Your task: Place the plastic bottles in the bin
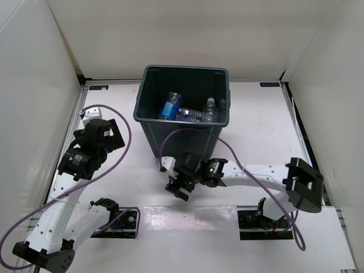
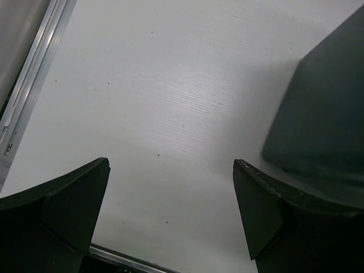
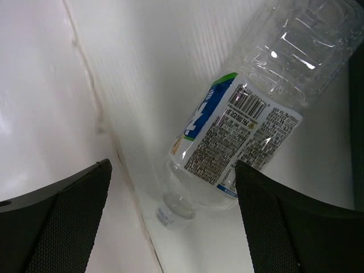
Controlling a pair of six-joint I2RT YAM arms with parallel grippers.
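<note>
The dark bin [image 1: 149, 122] stands at the table's far middle. Inside it lie a blue-labelled bottle [image 1: 169, 107] and clear bottles [image 1: 209, 110]. My right gripper [image 1: 178, 183] is open, low over the table just in front of the bin. In the right wrist view a clear bottle [image 3: 259, 108] with a printed label and a white cap lies on the table between the open fingers [image 3: 62, 219], untouched; my right gripper [image 3: 170, 224] is around its cap end. My left gripper [image 1: 114, 135] is open and empty, left of the bin; the left wrist view [image 2: 170, 187] shows bare table and the bin's side [image 2: 324, 114].
White walls [image 1: 34, 85] enclose the table on three sides. Purple cables [image 1: 128, 142] loop from both arms. A seam in the table [image 3: 114, 142] runs beside the bottle. Black mounting plates [image 1: 259, 224] sit at the near edge.
</note>
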